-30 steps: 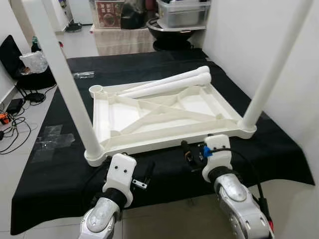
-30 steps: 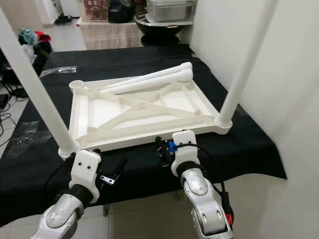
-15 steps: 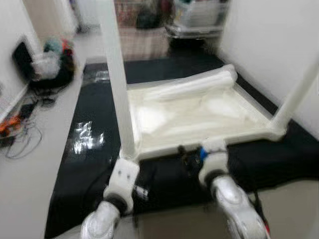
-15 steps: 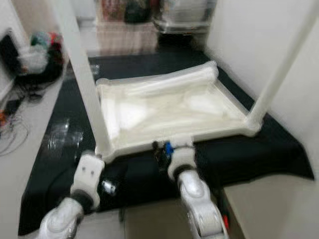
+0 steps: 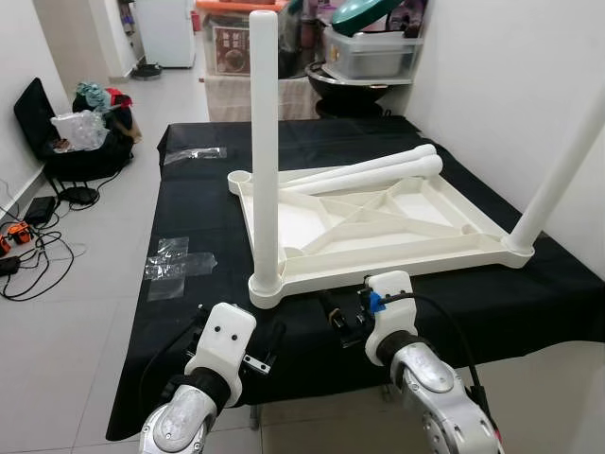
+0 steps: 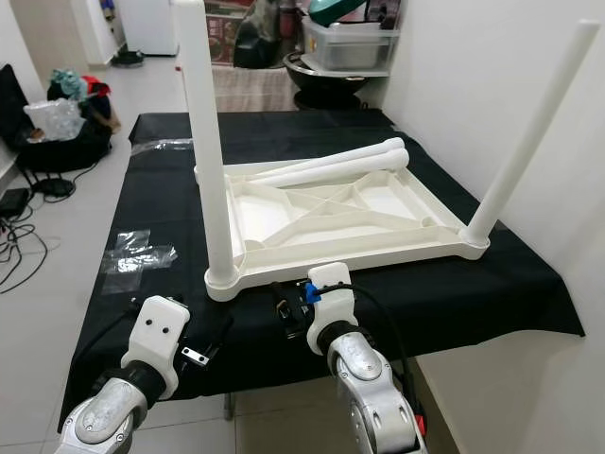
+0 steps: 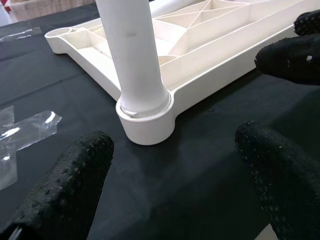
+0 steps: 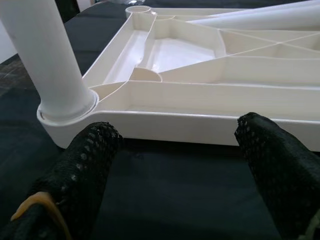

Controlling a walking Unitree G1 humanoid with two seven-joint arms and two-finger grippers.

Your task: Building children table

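Observation:
A white plastic table top [image 5: 378, 222] lies upside down on a black cloth. One white leg [image 5: 265, 151] stands upright in its near left corner socket, and another leg [image 5: 560, 175] stands in the near right corner. Two loose legs [image 5: 373, 173] lie across the far edge. The far left socket [image 5: 238, 177] holds nothing. My left gripper [image 5: 271, 340] hovers open over the cloth just short of the near left leg [image 7: 132, 55]. My right gripper [image 5: 337, 317] is open beside it, facing the table top's near rim [image 8: 210, 125]. Neither holds anything.
Clear tape strips [image 5: 178, 265] stick to the cloth's left part, and a plastic wrapper [image 5: 198, 153] lies at its far left. A white wall [image 5: 510, 76] runs close along the right. Cables and bags [image 5: 80, 123] lie on the floor at left. Bins [image 5: 369, 52] stand behind.
The whole picture has shifted and sharpened, so the camera moved. The table top and legs lie as before. Both grippers stay low and open at the near edge.

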